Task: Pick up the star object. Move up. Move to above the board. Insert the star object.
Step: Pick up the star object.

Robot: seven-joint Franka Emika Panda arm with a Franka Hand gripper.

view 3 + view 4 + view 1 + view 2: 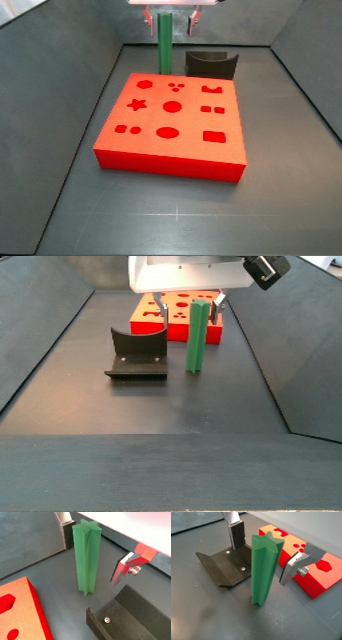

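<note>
The star object (87,559) is a long green peg with a star-shaped end. It stands upright on the dark floor, as both side views (166,45) (197,336) and the wrist view (263,569) show. My gripper (93,542) is open, with one silver finger on each side of the peg's upper part. The fingers (291,569) stand apart from the peg. The gripper is low over the peg in both side views (171,10) (187,298). The red-orange board (174,135) with shape cutouts lies flat beside the peg, and shows in three other views (20,612) (321,574) (144,318).
The dark fixture (211,63) stands on the floor next to the peg and at the board's end, and shows in three other views (138,356) (224,567) (130,619). Sloping dark walls (67,110) enclose the floor on the sides.
</note>
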